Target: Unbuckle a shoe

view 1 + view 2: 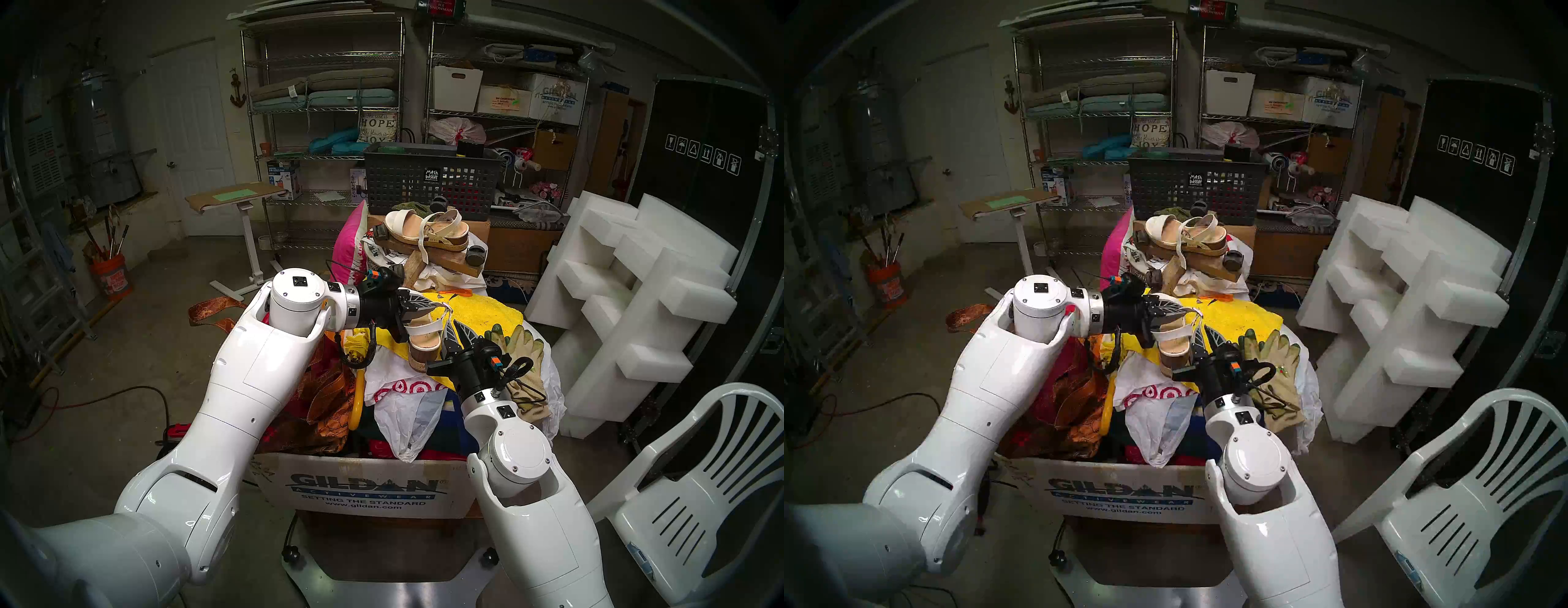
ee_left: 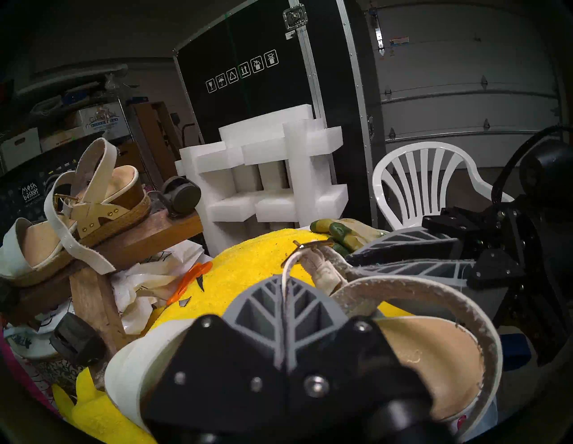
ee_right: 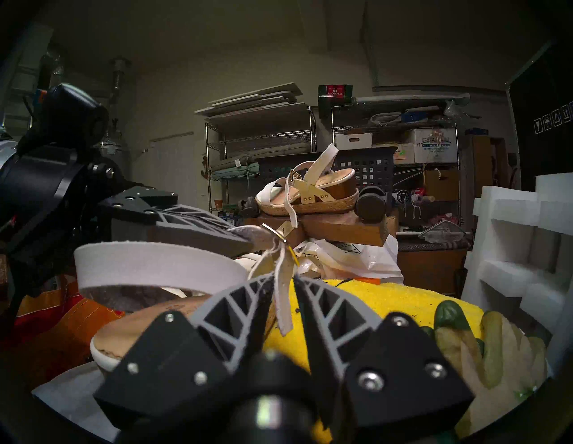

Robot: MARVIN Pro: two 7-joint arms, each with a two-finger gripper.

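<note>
The shoe (image 1: 424,335), a white-strapped wedge sandal with a tan insole (image 2: 428,356), is held up over the pile of clutter between my two grippers. My left gripper (image 1: 428,308) comes in from the left and is shut on the thin ankle strap (image 2: 286,269), its fingers flush together in the left wrist view. The gold buckle (image 3: 277,234) sits just past both sets of fingertips. My right gripper (image 3: 282,279) reaches up from below right with its fingers slightly apart. The strap's loose end (image 3: 283,310) hangs between them.
The matching white wedge sandal (image 1: 424,231) lies on a wooden board behind. A yellow towel (image 1: 483,310) and work gloves (image 1: 522,344) lie to the right, atop a full Gildan box (image 1: 360,488). White foam blocks (image 1: 636,297) and a plastic chair (image 1: 687,488) stand at the right.
</note>
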